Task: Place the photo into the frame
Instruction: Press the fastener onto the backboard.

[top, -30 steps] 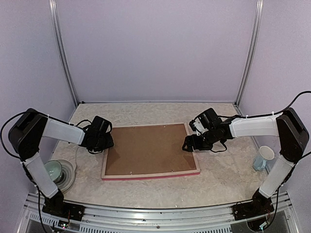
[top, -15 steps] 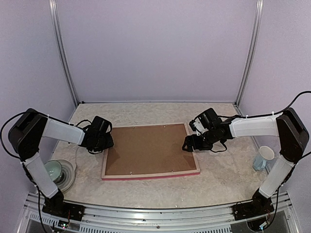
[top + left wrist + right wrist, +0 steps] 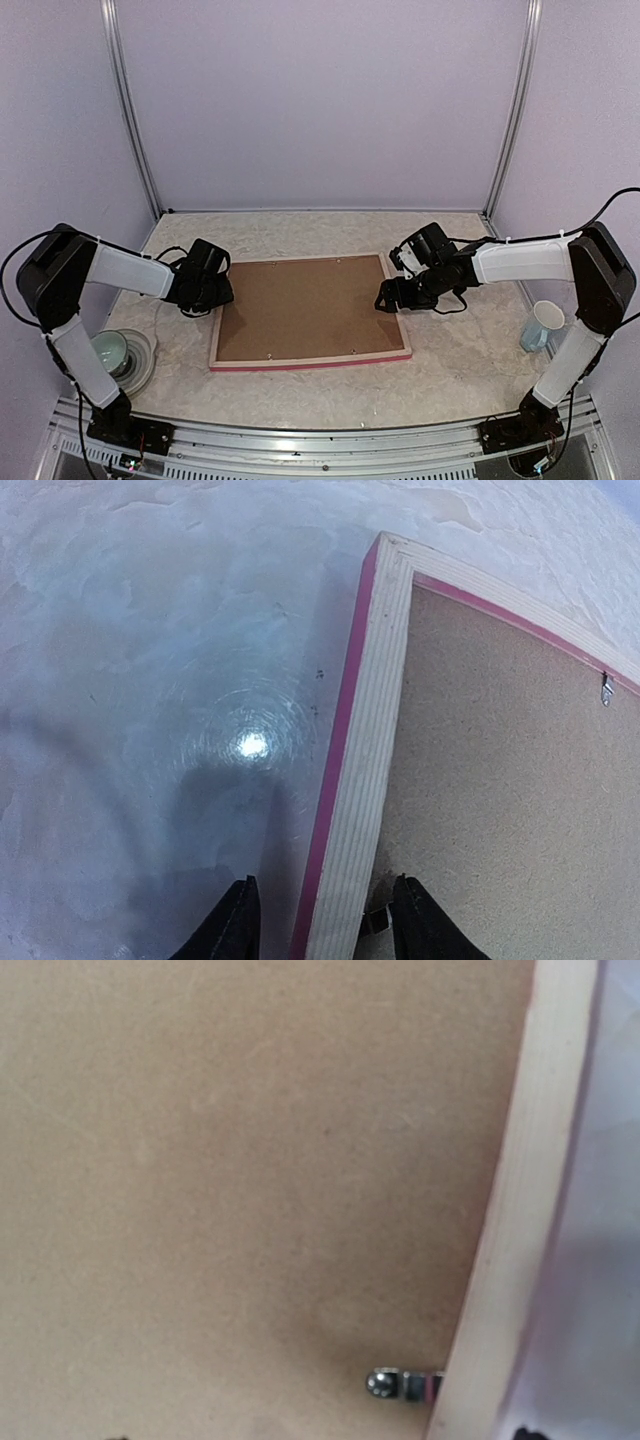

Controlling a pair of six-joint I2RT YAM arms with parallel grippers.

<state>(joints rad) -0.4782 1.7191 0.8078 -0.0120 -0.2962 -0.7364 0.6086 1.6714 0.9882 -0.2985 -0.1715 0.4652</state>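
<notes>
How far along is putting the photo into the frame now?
Looks done: the frame lies face down with the backing board in it. In hand: the left gripper and right gripper, both open, sit at its side rails. The photo is not visible, so what is left is unclear.

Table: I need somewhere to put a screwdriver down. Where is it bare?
Bare: the strip between frame and back wall, and near right, between frame and mug. Crowded: the left, with bowl and left gripper.

You had the board in the frame, a bowl to its left, a cup to its right.
</notes>
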